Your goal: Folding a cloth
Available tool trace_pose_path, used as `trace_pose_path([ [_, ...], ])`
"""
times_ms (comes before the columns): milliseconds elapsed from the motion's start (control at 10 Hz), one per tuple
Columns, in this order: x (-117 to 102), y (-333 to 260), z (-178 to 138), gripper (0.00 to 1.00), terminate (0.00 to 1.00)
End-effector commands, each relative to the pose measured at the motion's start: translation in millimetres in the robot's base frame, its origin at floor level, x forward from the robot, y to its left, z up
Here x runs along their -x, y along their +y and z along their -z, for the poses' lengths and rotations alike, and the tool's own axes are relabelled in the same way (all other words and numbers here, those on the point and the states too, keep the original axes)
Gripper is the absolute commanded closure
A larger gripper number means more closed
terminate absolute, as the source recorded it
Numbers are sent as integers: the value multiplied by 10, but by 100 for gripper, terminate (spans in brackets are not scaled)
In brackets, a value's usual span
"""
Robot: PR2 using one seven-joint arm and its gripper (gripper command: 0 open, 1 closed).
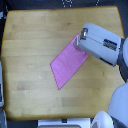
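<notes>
The pink-magenta cloth (68,63) lies flat on the wooden tabletop (30,55), a diamond shape a little right of the middle. Its lower tip points toward the front. My arm comes in from the exterior view's right. My gripper (78,41) sits at the cloth's upper right corner and covers that corner. The fingers are too small and blurred to show how they stand or whether they hold the cloth.
The white and grey arm body (102,46) crosses the table's right side. White robot parts (117,107) fill the lower right corner. Dark floor (2,30) borders the table's left edge.
</notes>
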State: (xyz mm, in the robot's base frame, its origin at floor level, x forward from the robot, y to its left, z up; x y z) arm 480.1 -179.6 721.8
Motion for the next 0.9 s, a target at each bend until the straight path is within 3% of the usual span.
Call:
trace_pose_path([
  [0,-25,77,3,100,0],
  [800,-130,114,-6,100,0],
])
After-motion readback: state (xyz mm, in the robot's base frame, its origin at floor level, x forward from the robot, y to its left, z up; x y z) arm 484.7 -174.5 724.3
